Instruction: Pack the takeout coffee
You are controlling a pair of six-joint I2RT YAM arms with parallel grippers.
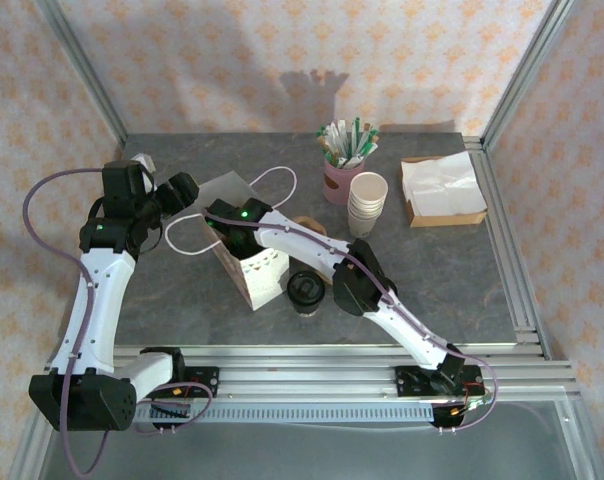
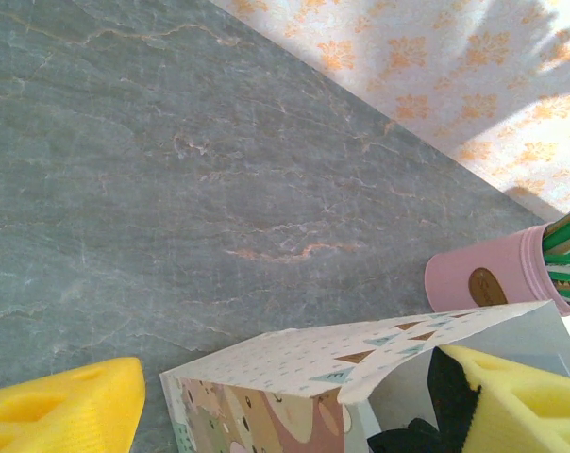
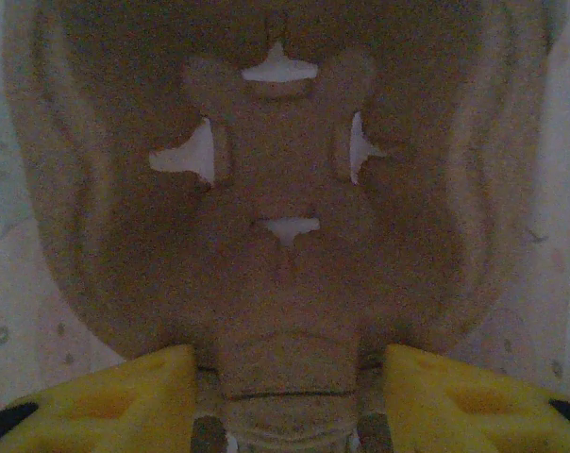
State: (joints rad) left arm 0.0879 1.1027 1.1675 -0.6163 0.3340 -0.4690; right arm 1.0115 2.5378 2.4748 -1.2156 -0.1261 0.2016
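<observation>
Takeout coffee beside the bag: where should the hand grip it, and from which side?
Probably the paper side of the takeout coffee, just under its black lid, coming from the right or near side. It stands upright and lidded, with the paper bag close on its left.

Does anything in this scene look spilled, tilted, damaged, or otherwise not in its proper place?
Nothing stands out. The takeout coffee stands upright with its lid on, on the table just beside the paper bag. No spill or damage shows.
</observation>
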